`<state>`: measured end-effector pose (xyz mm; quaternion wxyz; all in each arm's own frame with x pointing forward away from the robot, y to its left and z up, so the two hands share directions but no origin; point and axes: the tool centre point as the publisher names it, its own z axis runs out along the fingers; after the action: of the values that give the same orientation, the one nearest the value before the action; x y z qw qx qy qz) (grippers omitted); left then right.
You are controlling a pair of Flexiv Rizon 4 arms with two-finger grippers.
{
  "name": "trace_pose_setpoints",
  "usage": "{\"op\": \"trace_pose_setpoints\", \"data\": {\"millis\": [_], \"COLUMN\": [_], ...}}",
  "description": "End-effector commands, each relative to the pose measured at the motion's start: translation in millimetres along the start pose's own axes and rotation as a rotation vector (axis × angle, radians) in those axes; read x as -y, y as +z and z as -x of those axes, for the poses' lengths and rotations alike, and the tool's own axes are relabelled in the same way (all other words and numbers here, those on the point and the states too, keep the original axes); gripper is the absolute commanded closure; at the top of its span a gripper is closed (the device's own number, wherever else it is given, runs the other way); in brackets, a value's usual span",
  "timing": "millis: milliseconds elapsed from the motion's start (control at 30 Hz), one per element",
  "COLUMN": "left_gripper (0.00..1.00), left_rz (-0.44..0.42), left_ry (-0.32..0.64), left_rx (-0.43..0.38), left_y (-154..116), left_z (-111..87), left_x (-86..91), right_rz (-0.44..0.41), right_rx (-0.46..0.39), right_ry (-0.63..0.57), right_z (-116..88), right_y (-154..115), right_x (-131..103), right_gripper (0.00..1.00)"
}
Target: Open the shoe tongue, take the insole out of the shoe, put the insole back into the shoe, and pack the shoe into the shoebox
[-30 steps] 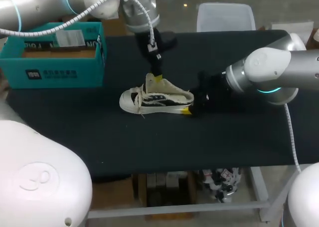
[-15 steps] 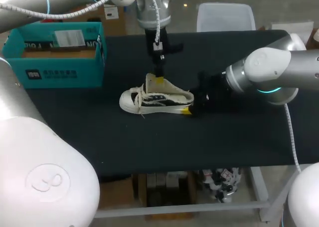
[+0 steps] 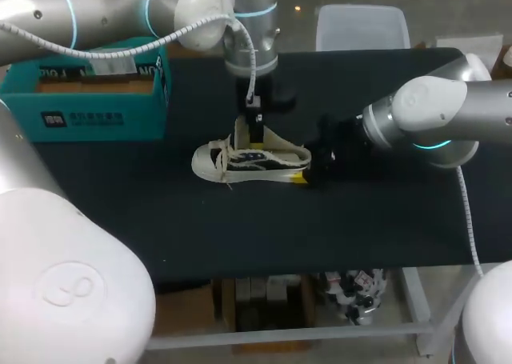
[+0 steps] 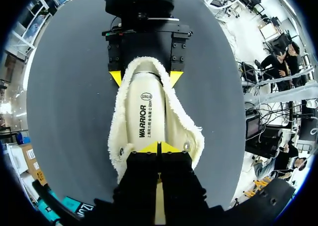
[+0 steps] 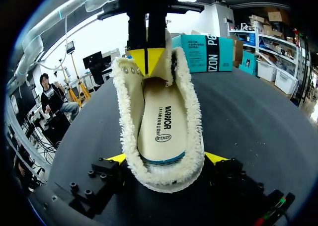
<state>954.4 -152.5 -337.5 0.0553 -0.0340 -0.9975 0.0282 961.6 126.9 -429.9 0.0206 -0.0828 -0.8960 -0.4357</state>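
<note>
1. Your shoe [image 3: 252, 162] lies on its sole near the middle of the table [image 3: 360, 220], toe toward 9 o'clock and heel toward 3 o'clock. The shoebox [image 3: 96, 112] sits well apart at the shoe's 10 o'clock.
2. Your left gripper [image 3: 256, 126] comes down at the shoe's 12 o'clock, tips pressed together on the tongue [image 3: 242, 129], which stands up out of the opening. Your right gripper [image 3: 302, 177] clamps the heel at 3 o'clock, one yellow tip on each side.
3. The insole [image 4: 149, 112] lies flat inside the shoe, so it has yet to come out.
4. The shut tips sit inside the opening, well below the tongue's edge. Pull harder toward the toe and the tongue may slip free and flop back over the opening.
5. If you lift the tongue upward rather than forward, the toe can rise off the table. The heel clamp is the only thing holding the shoe down.
6. The fleece collar [image 5: 164, 179] bulges over the right fingers. The hold is still on firm heel rather than soft lining, but the shoe could twist when you tug.
7. Both grippers are occupied. Reaching for the insole means letting go of something, and whichever you free may undo the opening or the anchoring.
</note>
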Motion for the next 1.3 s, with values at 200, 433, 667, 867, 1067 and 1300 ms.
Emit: {"op": "trace_pose_setpoints", "data": {"millis": [200,433,667,867,1067,1300], "left_gripper": [1.00,1.00,1.00,1.00,1.00,1.00], "left_rz": [-0.070,-0.056,-0.029,-0.024,-0.020,0.000], "left_ry": [0.071,0.132,0.155,0.152,0.138,0.116], "left_rx": [-0.055,-0.122,-0.131,-0.130,-0.102,-0.069], "left_y": [19.2,27.2,39.2,49.9,61.1,80.0], "left_z": [2.7,4.5,-3.3,-8.5,-14.8,-17.0], "left_x": [-2.3,1.7,6.6,8.6,8.2,7.7], "right_rz": [0.003,0.003,0.003,0.003,0.003,0.003], "right_rx": [-0.007,-0.007,-0.007,-0.007,-0.007,-0.007], "right_ry": [0.000,0.000,0.000,0.000,0.000,0.000], "right_z": [1.7,1.7,1.7,1.7,1.7,1.7], "right_y": [0.3,0.3,0.3,0.3,0.3,0.3], "right_x": [5.6,5.6,5.6,5.6,5.6,5.6], "right_gripper": [1.00,1.00,1.00,1.00,1.00,1.00]}}
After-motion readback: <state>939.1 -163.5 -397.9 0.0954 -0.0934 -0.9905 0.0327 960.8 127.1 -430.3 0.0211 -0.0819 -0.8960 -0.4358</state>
